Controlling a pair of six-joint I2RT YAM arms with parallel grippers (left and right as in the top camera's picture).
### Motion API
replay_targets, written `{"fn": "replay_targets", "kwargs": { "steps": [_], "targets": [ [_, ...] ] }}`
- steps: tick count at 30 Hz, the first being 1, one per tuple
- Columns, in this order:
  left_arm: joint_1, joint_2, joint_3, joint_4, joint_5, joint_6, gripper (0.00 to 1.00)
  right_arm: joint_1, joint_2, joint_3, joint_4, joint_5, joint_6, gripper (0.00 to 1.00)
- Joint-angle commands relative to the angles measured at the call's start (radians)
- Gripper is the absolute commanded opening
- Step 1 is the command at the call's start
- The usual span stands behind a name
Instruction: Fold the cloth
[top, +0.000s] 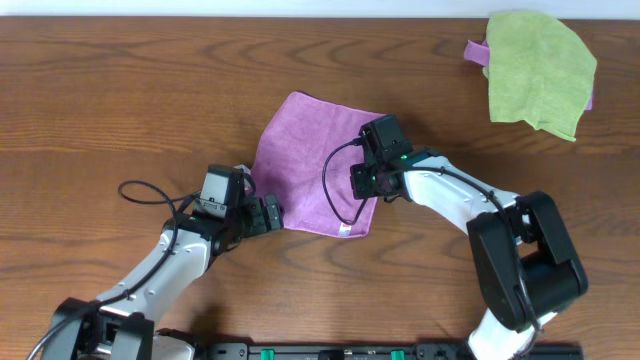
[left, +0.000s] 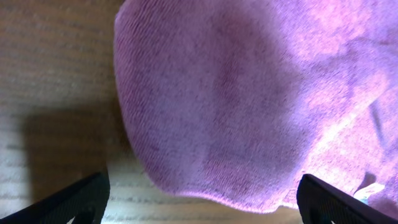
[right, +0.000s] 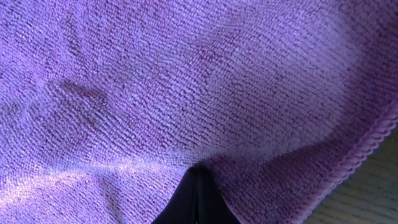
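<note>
**A:** Left gripper (top: 272, 212) stands spread wide at the near-left edge of the purple cloth (top: 305, 160), holding nothing. The cloth lies spread out mid-table (top: 120, 90).
**B:** And the right gripper (top: 360, 183)?
**A:** Its tips are pressed together on the cloth's right side. I can't tell if they nip any pile.
**B:** Risks?
**A:** A shallow left bite could let the hem slip out, and the right could drag and bunch the fabric.
**B:** Any writing?
**A:** None legible, just a pale tag (top: 345, 231). A lime-green cloth (top: 540, 70) sits at the far right corner.
</note>
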Motion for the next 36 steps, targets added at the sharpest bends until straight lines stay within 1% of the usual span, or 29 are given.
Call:
{"fn": "replay_targets", "kwargs": {
  "steps": [1,4,6,11,12,13,17,19,23,27,29,34,35,36],
  "targets": [
    [0.003,0.043,-0.006,0.01,0.019,-0.011,0.98,0.006,0.052,-0.047,-0.043,0.061,-0.012,0.01],
    [0.003,0.065,-0.006,0.034,0.019,-0.008,1.0,0.006,0.052,-0.047,-0.045,0.061,-0.013,0.01],
    [0.003,0.079,-0.006,0.047,0.021,-0.008,0.83,0.006,0.052,-0.047,-0.045,0.061,-0.012,0.01],
    [0.003,0.097,-0.006,0.059,0.027,-0.028,0.25,0.006,0.052,-0.047,-0.053,0.061,-0.012,0.01],
    [0.003,0.097,-0.006,0.059,0.032,-0.031,0.14,0.006,0.052,-0.047,-0.054,0.061,-0.012,0.01],
    [0.004,0.097,-0.006,0.06,0.043,-0.031,0.06,0.006,0.052,-0.047,-0.055,0.061,-0.012,0.01],
    [0.016,0.096,-0.001,0.057,0.102,-0.031,0.06,0.006,0.052,-0.047,-0.055,0.061,-0.012,0.01],
    [0.022,0.09,0.013,0.031,0.113,-0.03,0.06,0.006,0.052,-0.047,-0.055,0.061,-0.012,0.01],
    [0.021,0.043,0.071,-0.105,0.079,-0.011,0.06,0.006,0.052,-0.047,-0.055,0.061,-0.012,0.01],
    [0.021,-0.019,0.149,-0.306,-0.038,0.008,0.06,0.006,0.052,-0.047,-0.055,0.061,-0.012,0.01],
    [0.021,-0.042,0.173,-0.378,-0.074,0.008,0.06,0.006,0.052,-0.047,-0.054,0.061,-0.012,0.01],
    [0.019,-0.073,0.184,-0.487,-0.075,0.003,0.06,0.006,0.052,-0.047,-0.055,0.061,-0.012,0.02],
    [0.017,-0.077,0.184,-0.511,-0.075,0.003,0.07,0.006,0.052,-0.047,-0.055,0.061,-0.012,0.01],
    [0.013,-0.081,0.184,-0.532,-0.075,0.001,0.15,0.006,0.052,-0.047,-0.055,0.061,-0.012,0.01]
  ]
}}
